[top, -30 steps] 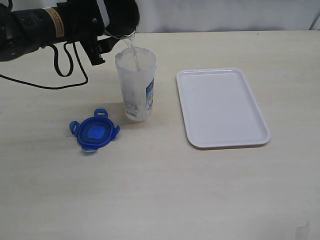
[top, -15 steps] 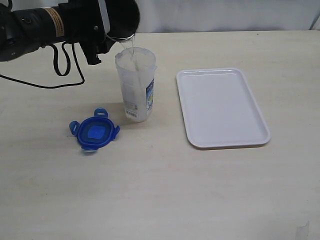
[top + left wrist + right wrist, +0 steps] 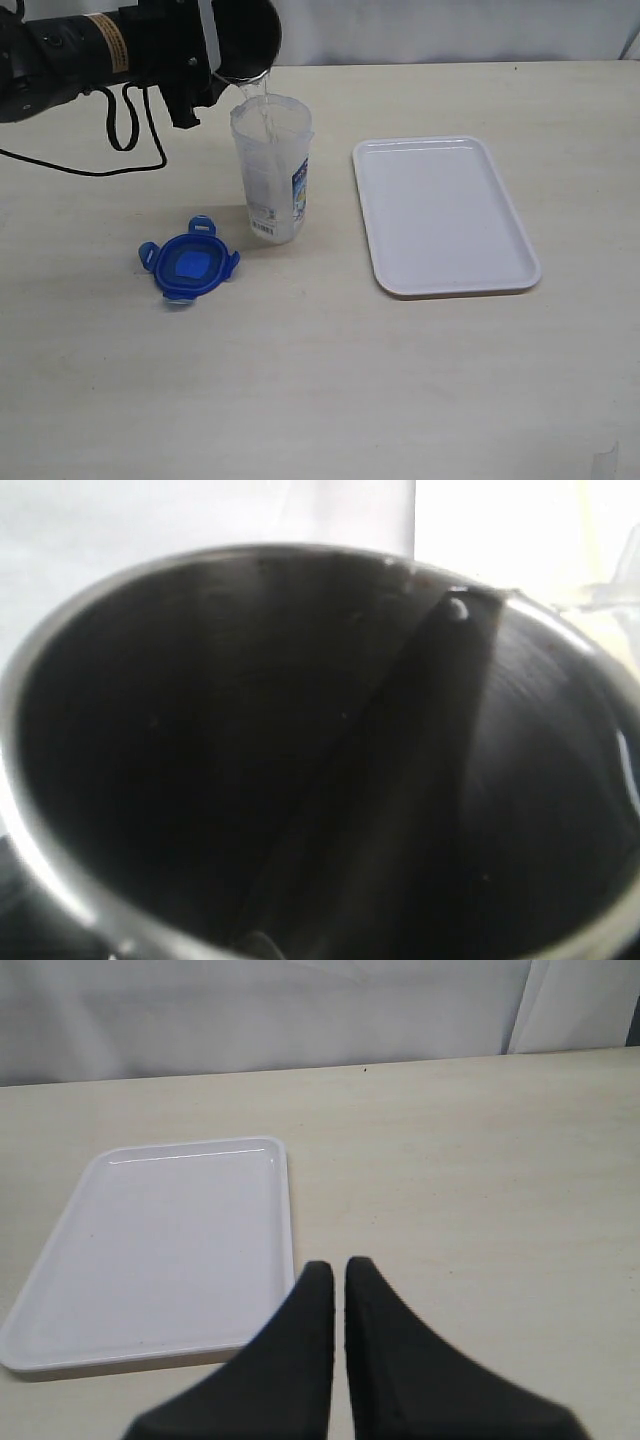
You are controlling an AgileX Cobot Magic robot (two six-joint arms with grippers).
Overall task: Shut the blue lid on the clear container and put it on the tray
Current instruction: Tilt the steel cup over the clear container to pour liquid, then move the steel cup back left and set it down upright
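exterior view: the left arm reaches in above the clear container and holds a grey metal cup tipped over its open mouth. a thin stream of water falls from the cup's rim into the container. left wrist view looks straight into the cup. only a dark shadow runs down its inner wall, no finger, so i judge the left jaws are grasping the cup from outside.

the step in hand seems to be the filling, which comes before the closing. the container stands upright on the worktop. the blue lid lies flat near its base, on the left arm's side, not touching it. the tray lies on the other side of the container, a little apart.

the next move probably asks to bring the cup upright and away, then to pick up the lid and press it level on the mouth.

right wrist view: the right jaws are clenched, nothing between them, well above the worktop.
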